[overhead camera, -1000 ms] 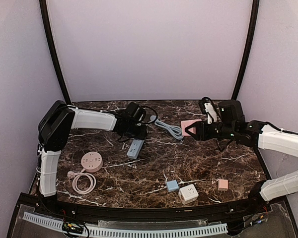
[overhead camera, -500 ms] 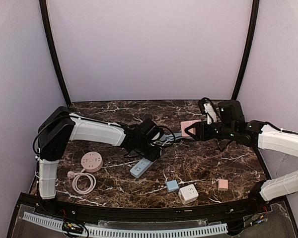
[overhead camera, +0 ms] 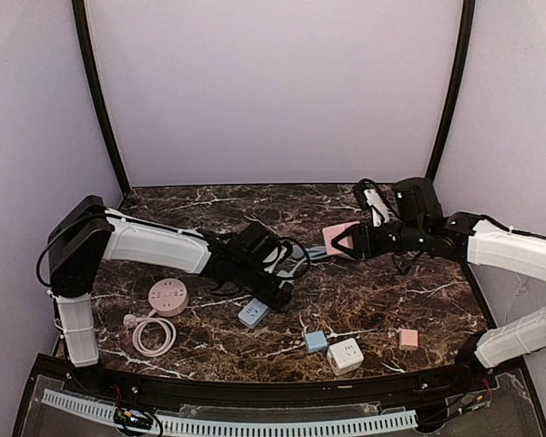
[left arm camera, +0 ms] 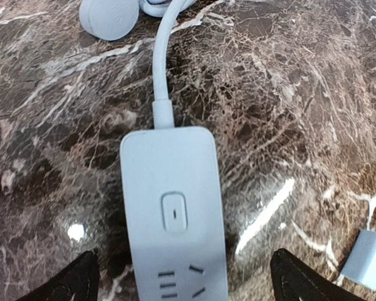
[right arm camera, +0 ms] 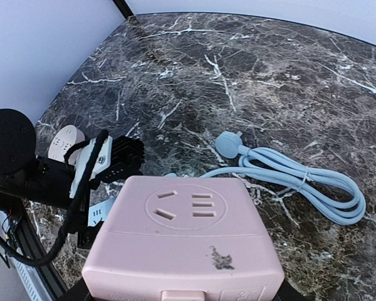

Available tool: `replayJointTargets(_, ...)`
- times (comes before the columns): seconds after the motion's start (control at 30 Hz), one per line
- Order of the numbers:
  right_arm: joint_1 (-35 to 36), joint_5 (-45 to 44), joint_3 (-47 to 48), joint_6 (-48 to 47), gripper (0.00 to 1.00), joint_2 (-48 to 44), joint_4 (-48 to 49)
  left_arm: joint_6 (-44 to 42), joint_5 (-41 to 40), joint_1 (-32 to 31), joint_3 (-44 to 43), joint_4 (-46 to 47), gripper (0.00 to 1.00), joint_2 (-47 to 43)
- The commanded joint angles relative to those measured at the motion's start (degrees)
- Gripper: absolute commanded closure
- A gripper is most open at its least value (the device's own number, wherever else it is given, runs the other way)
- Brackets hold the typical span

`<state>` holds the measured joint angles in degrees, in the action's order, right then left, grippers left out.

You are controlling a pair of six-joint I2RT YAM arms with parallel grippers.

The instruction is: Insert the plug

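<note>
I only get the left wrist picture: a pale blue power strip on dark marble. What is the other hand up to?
Observer: The right hand holds a pink socket cube up above the table.
Operator: Where does my strip's cord go?
Observer: It gathers into a looped bundle lying on the marble, on the far side of the strip.
Operator: Anything else lying around?
Observer: A round pink socket with its coiled cord sits at the table's left side.

Left arm (overhead camera: 155,244) stretches toward the tabletop centre; left gripper (overhead camera: 269,296) sits low, jaws wide apart. Right arm (overhead camera: 510,250) reaches in from the right edge; right gripper (overhead camera: 348,242) clamps a pink socket block (right arm camera: 182,232).
</note>
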<state>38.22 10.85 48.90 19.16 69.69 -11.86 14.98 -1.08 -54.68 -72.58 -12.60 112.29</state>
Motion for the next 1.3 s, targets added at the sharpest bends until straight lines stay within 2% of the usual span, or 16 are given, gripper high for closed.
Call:
replayJointTargets(0.0, 0.6, 5.6, 3.4, -0.9, 1.00, 1.0, 0.6, 0.6, -0.4, -0.4, 7.0, 4.2, 0.06, -9.2)
replayJointTargets(0.23, 1.5, 11.6, 9.0, -7.6, 1.00, 3.9, -5.4, 2.4, -4.1, -0.4, 22.6, 14.0, 0.11, -21.4)
replayJointTargets(0.43, 5.9, 6.8, 15.2, -13.6, 1.00, 8.7, -11.5, 1.5, -8.5, -0.4, 31.9, 20.1, 0.13, -29.0)
replayJointTargets(0.7, 14.2, -2.6, 28.0, -20.4, 1.00, 19.8, -23.9, 0.7, -13.5, -0.4, 37.4, 21.4, 0.02, -33.6)
replayJointTargets(0.83, 15.6, -6.8, 34.5, -20.5, 1.00, 28.0, -30.8, 0.5, -16.2, -0.4, 40.0, 21.5, 0.01, -37.1)
replayJointTargets(1.0, 16.9, -8.1, 41.5, -19.5, 1.00, 35.0, -34.9, 2.1, -22.5, -0.1, 44.0, 22.2, 0.01, -41.6)
replayJointTargets(1.27, 18.4, -10.7, 51.4, -16.3, 1.00, 43.5, -40.8, 2.3, -25.1, 0.1, 47.6, 23.3, 0.01, -46.7)
